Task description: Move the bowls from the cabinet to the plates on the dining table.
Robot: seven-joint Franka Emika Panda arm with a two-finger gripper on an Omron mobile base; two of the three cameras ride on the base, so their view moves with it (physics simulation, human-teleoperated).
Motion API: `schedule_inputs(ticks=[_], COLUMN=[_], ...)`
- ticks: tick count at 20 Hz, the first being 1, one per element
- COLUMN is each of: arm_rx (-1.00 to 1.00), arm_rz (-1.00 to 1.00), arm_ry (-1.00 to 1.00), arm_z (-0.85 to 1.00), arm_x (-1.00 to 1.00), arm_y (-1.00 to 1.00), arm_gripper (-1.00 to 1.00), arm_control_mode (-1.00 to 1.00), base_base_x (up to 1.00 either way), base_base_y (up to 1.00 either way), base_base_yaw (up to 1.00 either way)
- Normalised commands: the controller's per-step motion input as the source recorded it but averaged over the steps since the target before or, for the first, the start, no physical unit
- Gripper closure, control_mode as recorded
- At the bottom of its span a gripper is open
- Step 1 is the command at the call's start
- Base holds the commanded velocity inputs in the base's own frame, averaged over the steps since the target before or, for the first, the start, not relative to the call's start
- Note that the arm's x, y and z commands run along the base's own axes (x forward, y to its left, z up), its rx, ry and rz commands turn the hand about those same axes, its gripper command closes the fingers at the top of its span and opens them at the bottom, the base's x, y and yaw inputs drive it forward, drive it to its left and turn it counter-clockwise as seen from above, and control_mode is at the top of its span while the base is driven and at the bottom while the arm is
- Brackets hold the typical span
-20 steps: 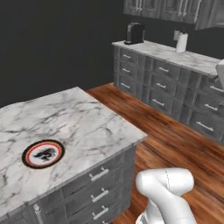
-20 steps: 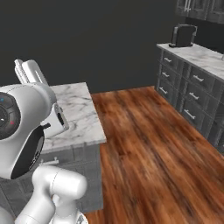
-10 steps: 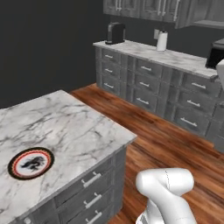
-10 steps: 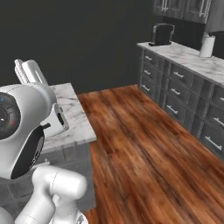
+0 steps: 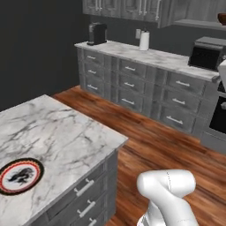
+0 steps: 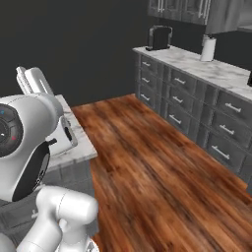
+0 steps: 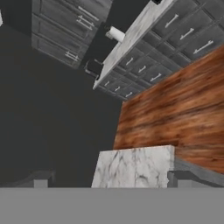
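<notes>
With my pincer (image 7: 107,181) apparently spread wide and empty beside the dining counter (image 5: 57,132), I risk clipping its corner swinging toward the far cabinet (image 5: 128,9).

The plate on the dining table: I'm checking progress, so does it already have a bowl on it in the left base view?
No, the plate lies bare on the dining table, its dark centre pattern fully uncovered.

Rendered home kitchen. Marble counter (image 5: 154,56) over grey drawers (image 5: 132,84), wall cabinets (image 5: 128,9) above, with a coffee machine (image 5: 97,33), paper towel roll (image 5: 144,40) and black microwave (image 5: 207,54). Marble island (image 5: 57,132), wood floor (image 6: 162,172).
</notes>
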Motion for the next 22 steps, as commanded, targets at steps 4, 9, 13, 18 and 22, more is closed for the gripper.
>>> schedule_inputs(ticks=[4,9,13,18,22], arm_rx=[0.00,0.00,0.00,0.00,0.00], arm_rz=[0.00,0.00,0.00,0.00,0.00], arm_ry=[0.00,0.00,0.00,0.00,0.00], arm_z=[0.00,0.00,0.00,0.00,0.00], arm_x=[0.00,0.00,0.00,0.00,0.00], arm_y=[0.00,0.00,0.00,0.00,0.00], arm_gripper=[-1.00,-1.00,-1.00,-1.00,-1.00], arm_control_mode=[1.00,1.00,1.00,1.00,1.00], base_base_x=[0.00,0.00,0.00,0.00,0.00], base_base_y=[0.00,0.00,0.00,0.00,0.00], base_base_yaw=[-0.25,-0.25,-0.25,-0.25,-0.25])
